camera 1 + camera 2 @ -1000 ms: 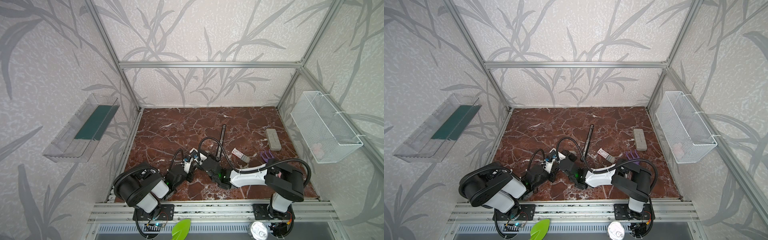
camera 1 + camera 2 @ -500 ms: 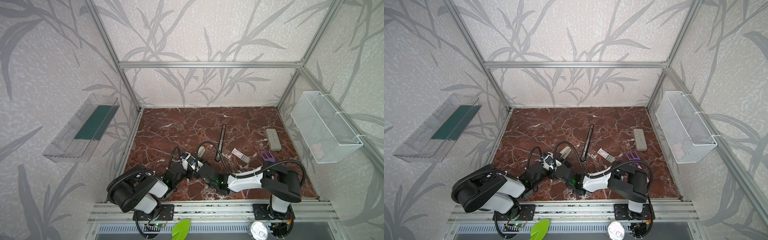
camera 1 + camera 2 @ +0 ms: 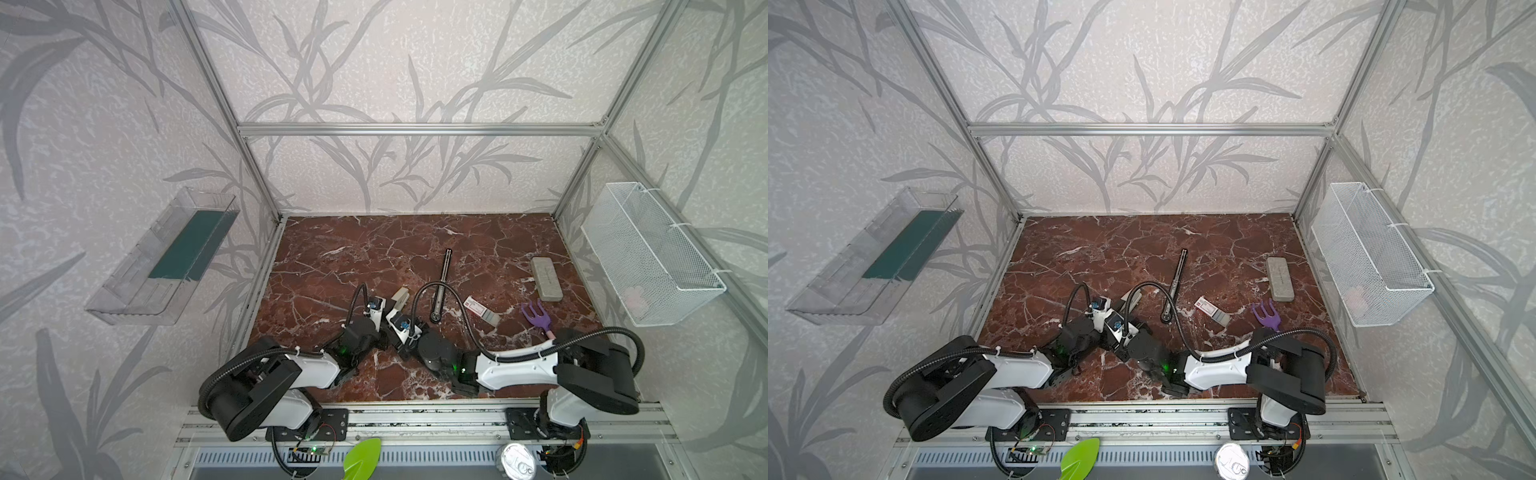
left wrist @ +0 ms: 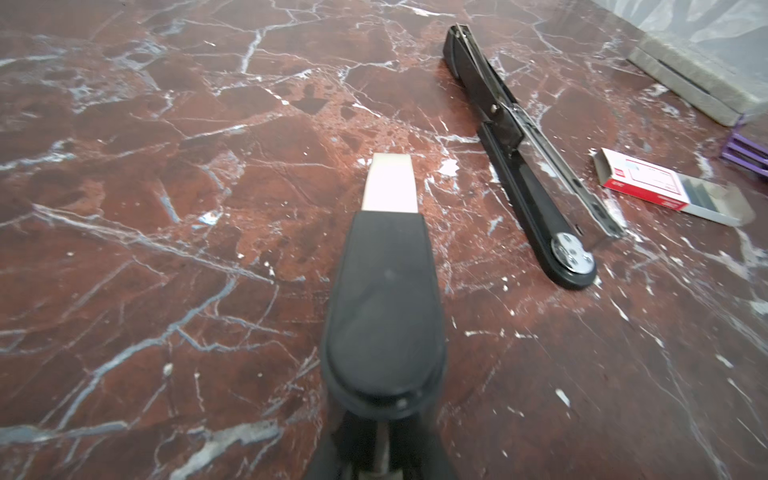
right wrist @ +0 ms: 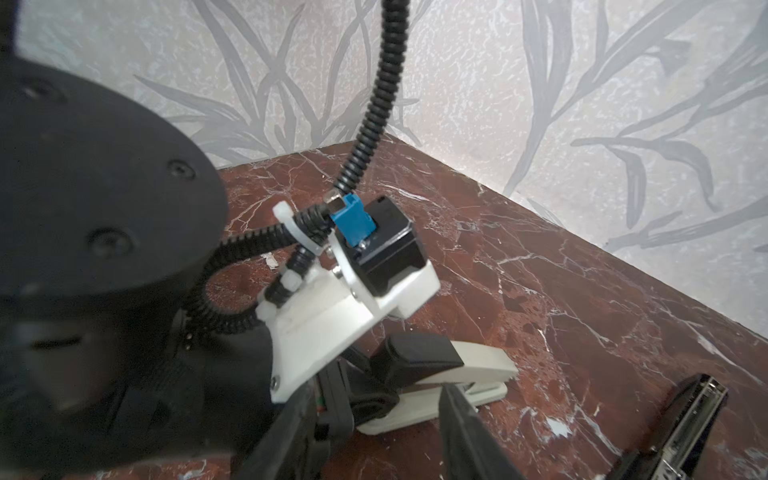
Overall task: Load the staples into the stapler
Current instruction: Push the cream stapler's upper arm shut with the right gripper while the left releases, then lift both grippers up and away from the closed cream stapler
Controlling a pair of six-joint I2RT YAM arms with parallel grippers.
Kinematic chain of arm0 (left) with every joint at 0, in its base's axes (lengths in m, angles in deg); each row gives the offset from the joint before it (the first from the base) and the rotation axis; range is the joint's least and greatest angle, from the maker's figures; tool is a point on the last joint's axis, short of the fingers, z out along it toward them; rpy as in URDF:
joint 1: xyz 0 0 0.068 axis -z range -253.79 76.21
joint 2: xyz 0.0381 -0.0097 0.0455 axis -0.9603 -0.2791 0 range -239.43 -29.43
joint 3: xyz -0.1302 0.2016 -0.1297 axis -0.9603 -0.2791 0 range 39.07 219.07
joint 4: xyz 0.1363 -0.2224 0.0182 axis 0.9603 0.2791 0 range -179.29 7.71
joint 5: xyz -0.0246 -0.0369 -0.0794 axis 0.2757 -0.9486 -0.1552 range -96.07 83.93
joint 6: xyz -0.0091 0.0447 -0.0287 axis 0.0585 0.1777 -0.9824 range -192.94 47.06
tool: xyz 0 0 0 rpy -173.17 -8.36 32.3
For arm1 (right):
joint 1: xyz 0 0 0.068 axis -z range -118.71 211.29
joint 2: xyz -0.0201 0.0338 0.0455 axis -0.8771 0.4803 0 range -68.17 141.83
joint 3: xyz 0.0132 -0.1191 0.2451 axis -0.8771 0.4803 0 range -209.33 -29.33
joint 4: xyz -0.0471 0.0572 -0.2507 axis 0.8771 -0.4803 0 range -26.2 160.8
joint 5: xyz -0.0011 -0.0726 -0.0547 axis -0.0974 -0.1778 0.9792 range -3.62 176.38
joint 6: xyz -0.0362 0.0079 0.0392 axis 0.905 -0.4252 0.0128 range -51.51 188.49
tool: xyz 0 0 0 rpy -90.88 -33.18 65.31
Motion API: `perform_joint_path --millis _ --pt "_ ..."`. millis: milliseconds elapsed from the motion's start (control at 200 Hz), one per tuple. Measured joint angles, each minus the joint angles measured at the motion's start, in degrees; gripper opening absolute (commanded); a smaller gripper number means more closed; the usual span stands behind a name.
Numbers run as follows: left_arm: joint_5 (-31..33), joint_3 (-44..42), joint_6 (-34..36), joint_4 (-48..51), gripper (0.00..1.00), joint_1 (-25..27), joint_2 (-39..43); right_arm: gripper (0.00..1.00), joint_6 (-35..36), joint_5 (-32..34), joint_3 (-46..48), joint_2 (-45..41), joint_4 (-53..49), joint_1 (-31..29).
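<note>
A cream-and-black stapler (image 4: 384,291) is gripped at its rear end by my left gripper (image 4: 382,451), which is shut on it low over the table. Its cream nose (image 3: 401,296) shows in both top views. My right gripper (image 5: 376,434) is open, and its dark fingers (image 5: 463,432) stand on either side of that stapler's rear part (image 5: 415,357), not clamping it. The staples (image 4: 642,187), a white box with red print and its grey inner part pulled out, lie on the table (image 3: 480,309). A long black stapler (image 3: 440,286) lies opened flat between them.
A grey block (image 3: 546,277) and a purple fork-shaped stick (image 3: 537,318) lie at the right of the marble floor (image 3: 332,257). A white wire basket (image 3: 648,253) hangs on the right wall and a clear shelf (image 3: 166,257) on the left wall.
My right gripper has moved slightly back toward me, still beside the left gripper and the held stapler, and its jaws have widened. The left gripper keeps its grip and has barely shifted.
</note>
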Motion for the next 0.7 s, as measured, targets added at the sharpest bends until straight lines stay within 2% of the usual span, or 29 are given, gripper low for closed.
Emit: perform_joint_path --millis 145,415,700 --pt "5.27 4.0 0.0 4.5 0.05 -0.02 -1.18 0.5 -2.19 0.83 4.63 -5.75 -1.79 0.33" --pt "14.36 12.26 0.46 5.95 0.1 -0.13 -11.19 0.5 -5.86 4.24 10.62 -15.06 -8.0 0.61" --pt "15.8 16.63 0.28 6.01 0.35 -1.33 -18.36 0.5 -8.35 7.3 12.59 -22.16 -13.22 0.72"
